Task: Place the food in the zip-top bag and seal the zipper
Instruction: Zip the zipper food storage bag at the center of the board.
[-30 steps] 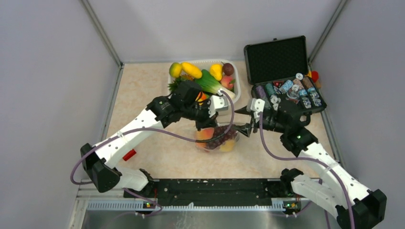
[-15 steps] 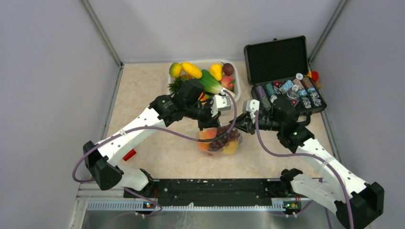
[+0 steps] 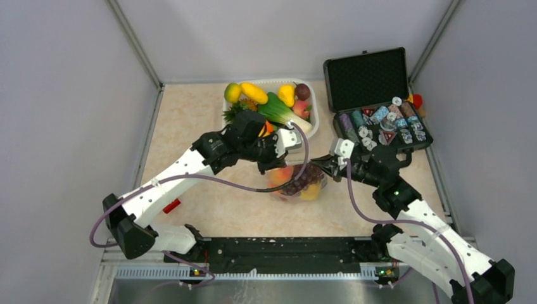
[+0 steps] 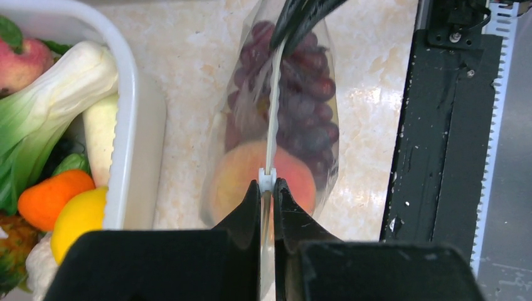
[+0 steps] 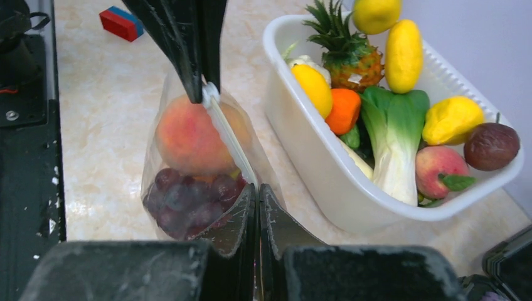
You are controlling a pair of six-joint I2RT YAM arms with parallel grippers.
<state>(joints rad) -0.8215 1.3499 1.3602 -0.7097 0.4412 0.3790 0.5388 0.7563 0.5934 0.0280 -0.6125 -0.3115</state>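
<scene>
The zip-top bag (image 3: 297, 183) hangs between my two grippers over the table, with a peach (image 5: 188, 138) and dark grapes (image 5: 188, 200) as the food inside. Its whitish zipper (image 4: 271, 125) runs straight from one gripper to the other. My left gripper (image 4: 266, 185) is shut on the small white slider at the zipper's end. My right gripper (image 5: 258, 188) is shut on the zipper's opposite end, by the grapes. In the top view the left gripper (image 3: 273, 166) and right gripper (image 3: 322, 166) face each other across the bag.
A white tub (image 3: 269, 81) of toy fruit and vegetables stands just behind the bag. An open black case (image 3: 373, 76) holding chips (image 3: 383, 123) sits at the back right. A red and blue block (image 5: 122, 22) lies on the table to the left. The black base rail (image 4: 439, 125) runs along the near edge.
My right gripper was open beside the bag and has closed on the zipper's end. The bag has shifted slightly to the right. The left gripper has kept its grip.
</scene>
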